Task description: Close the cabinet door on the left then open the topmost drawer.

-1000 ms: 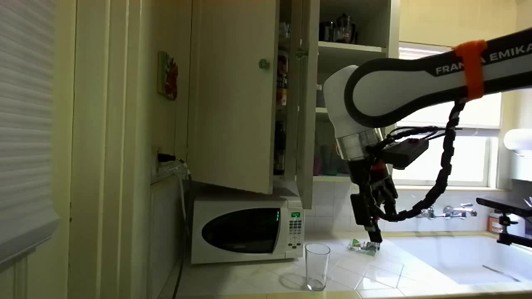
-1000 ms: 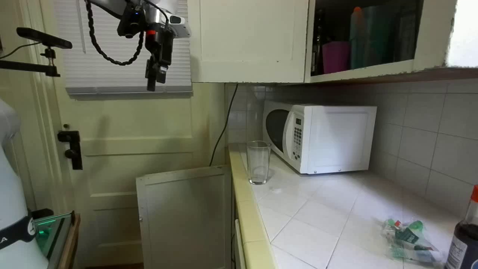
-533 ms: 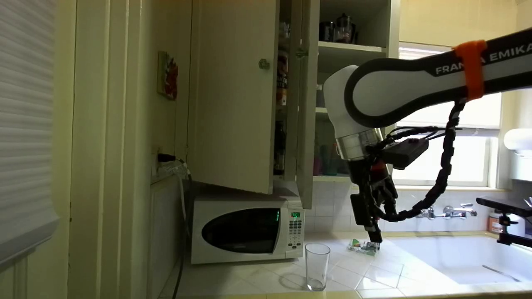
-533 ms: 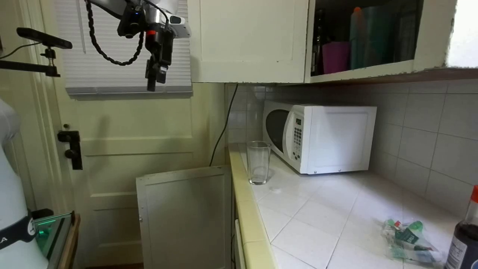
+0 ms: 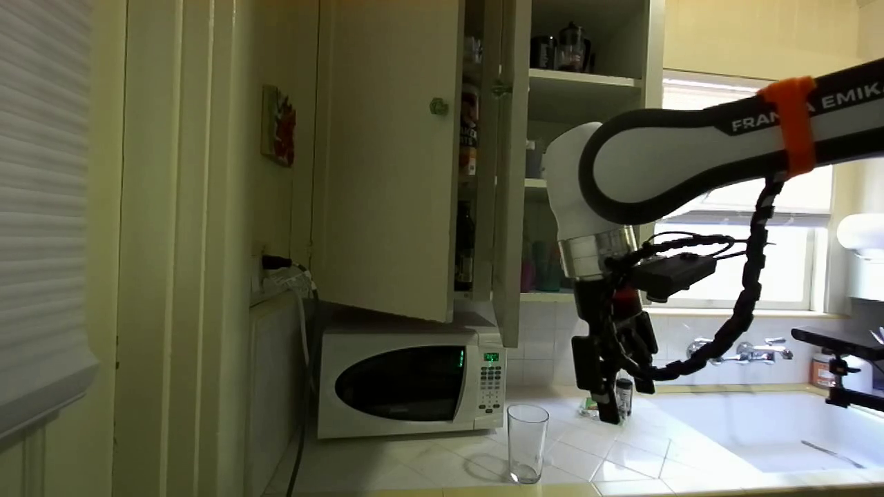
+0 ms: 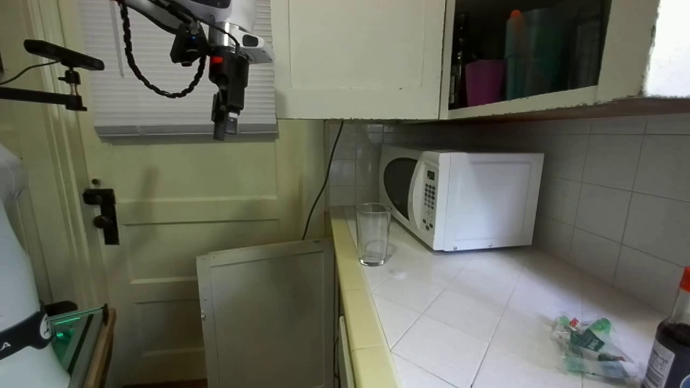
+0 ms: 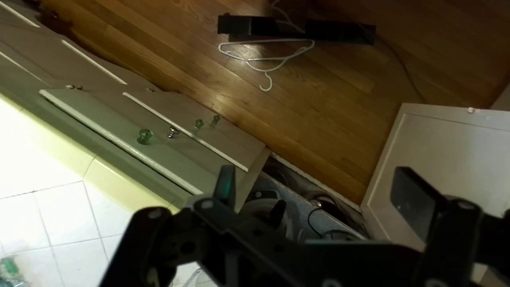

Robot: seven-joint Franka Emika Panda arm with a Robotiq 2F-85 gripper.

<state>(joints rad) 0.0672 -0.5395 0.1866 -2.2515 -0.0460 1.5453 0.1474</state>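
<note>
Arm (image 5: 642,166) and tool (image 7: 314,171) have both sunk a little since a moment ago; desk (image 6: 458,302) and glass (image 6: 373,234) show no shift. Closing the low cabinet door (image 6: 264,312) is most likely the step in hand: it stands swung out from below the desk's front edge, the best reading of "on the left", though two upper doors (image 5: 387,179) are ajar too. Next, the tool probably needs to go lower, get to the door's outer face and push it home without catching its edge. The top drawer (image 7: 167,155), with its green knob (image 7: 145,136), sits just under the desk edge and looks pushed in; its turn should come after. As for the tool, its jaws are spread wide with nothing in their grip, the floor (image 7: 330,91) showing past them. It hangs higher than the low door, apart from it, and seems to touch nothing.
</note>
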